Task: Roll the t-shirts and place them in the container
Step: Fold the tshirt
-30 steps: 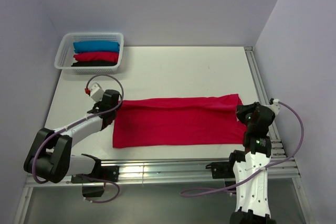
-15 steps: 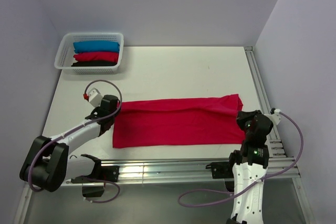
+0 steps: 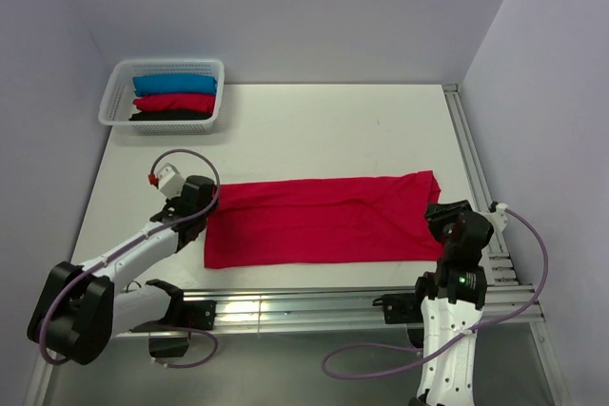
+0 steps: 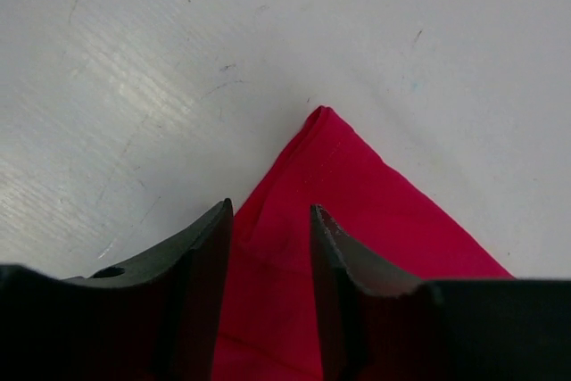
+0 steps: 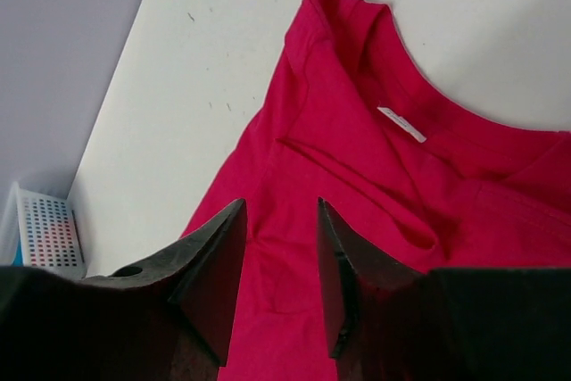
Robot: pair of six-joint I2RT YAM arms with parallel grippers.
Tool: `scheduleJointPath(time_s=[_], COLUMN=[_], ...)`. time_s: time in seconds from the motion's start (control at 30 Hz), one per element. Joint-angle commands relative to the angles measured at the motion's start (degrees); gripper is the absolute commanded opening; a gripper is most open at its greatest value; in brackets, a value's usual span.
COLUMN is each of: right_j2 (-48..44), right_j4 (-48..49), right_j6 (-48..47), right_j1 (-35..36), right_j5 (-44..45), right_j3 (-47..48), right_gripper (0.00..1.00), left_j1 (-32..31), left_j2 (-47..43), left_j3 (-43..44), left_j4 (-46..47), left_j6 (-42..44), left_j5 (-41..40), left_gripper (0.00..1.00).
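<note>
The crimson t-shirt lies flat on the near half of the counter, long axis left to right, neck label at the right end. The left pincer sits at its left end, the right pincer at its right, both spread and pinching nothing (whether fingertips touch cloth is hidden). Far left, a basket holds rolled bundles.

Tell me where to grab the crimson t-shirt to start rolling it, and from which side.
Likely the left end, at the corner in front of the left hand, coming in from the left. The crimson t-shirt lies flat as a long strip across the table, and that end is a straight, thin edge; the right end is lumpier with the collar.
</note>
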Motion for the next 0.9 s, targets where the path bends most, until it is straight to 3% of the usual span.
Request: scheduleJointPath(time_s=[0.0,0.23,0.47,0.67,0.87], right_j2=[-2.03,-2.75,12.28,21.51,28.28], right_j4=[-0.84,4.5,15.04,20.32,24.2], right_j6=[-0.24,-2.61,-7.36,-9.47,-9.12], right_j1=[-0.38,-0.38,-0.38,-0.3,-0.3], right_j5=[0.75,-5.91,-15.06,-12.96,-13.4], right_j3=[2.35,0.61,-0.37,1.13,3.59], right_gripper=[0.45,0.55,0.54,0.53,0.52], left_j1=[-0.37,-0.37,-0.03,4.19,4.98], left_j2=[-3.59,-7.29,3.67,13.17,19.5], left_j3=[1.31,4.82,11.94,15.46,17.57], left_j4=[-4.17,-5.4,-4.71,-2.51,-1.63], left_j6=[-2.16,2.49,8.39,10.15,10.06], left_j5=[-2.97,0.1,3.79,8.01,8.54], left_gripper=[0.46,0.52,0.5,0.39,0.39])
